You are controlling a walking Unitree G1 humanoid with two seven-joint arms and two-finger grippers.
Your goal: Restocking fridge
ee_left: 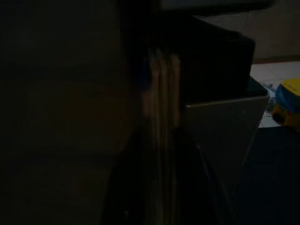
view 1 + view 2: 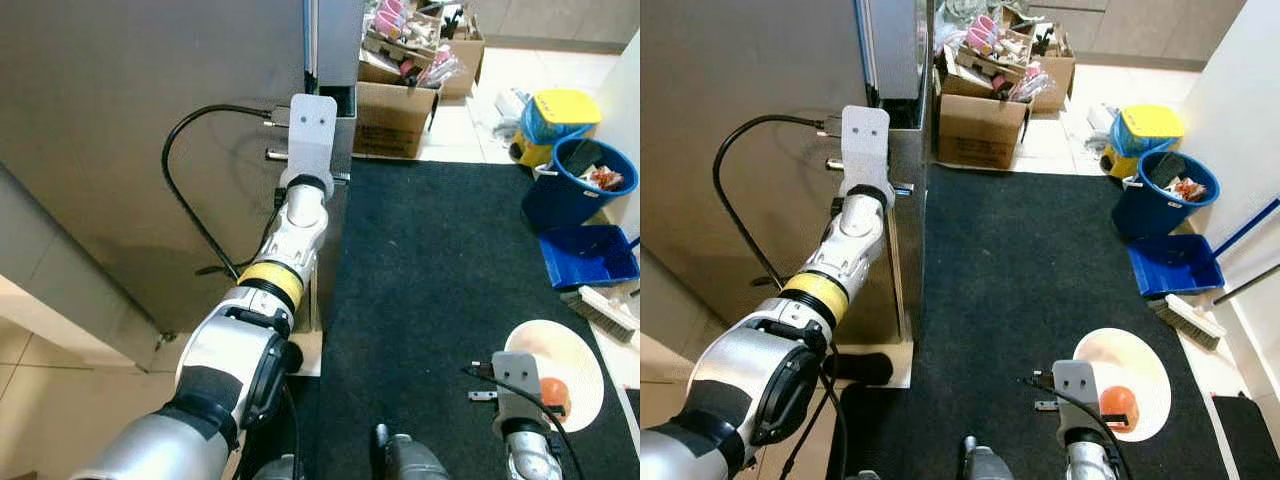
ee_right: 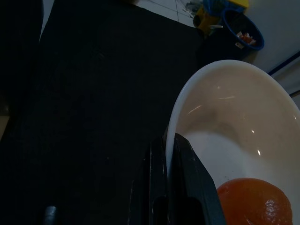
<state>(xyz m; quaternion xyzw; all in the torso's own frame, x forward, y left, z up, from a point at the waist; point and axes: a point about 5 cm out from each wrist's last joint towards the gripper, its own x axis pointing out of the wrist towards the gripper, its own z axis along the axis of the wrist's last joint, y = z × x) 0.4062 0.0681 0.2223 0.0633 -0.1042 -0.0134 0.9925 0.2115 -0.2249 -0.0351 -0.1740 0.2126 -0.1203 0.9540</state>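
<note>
The grey fridge door (image 2: 150, 120) stands on the left, with its vertical edge (image 2: 335, 60) ahead of me. My left arm (image 2: 290, 240) reaches forward to that edge. Its gripper is hidden behind the white wrist mount (image 2: 312, 130). In the dark left wrist view, the pale door edge (image 1: 161, 117) runs straight up the middle. Low on the right, my right gripper (image 3: 168, 138) is shut on the rim of a white bowl (image 2: 570, 350). An orange fruit (image 3: 253, 201) lies in the bowl.
A black mat (image 2: 430, 280) covers the floor ahead. Cardboard boxes of goods (image 2: 395, 110) stand beyond it. To the right are a blue bucket (image 2: 575, 180), a yellow-lidded bucket (image 2: 555, 115), a blue dustpan (image 2: 590, 255) and a brush (image 2: 610, 310).
</note>
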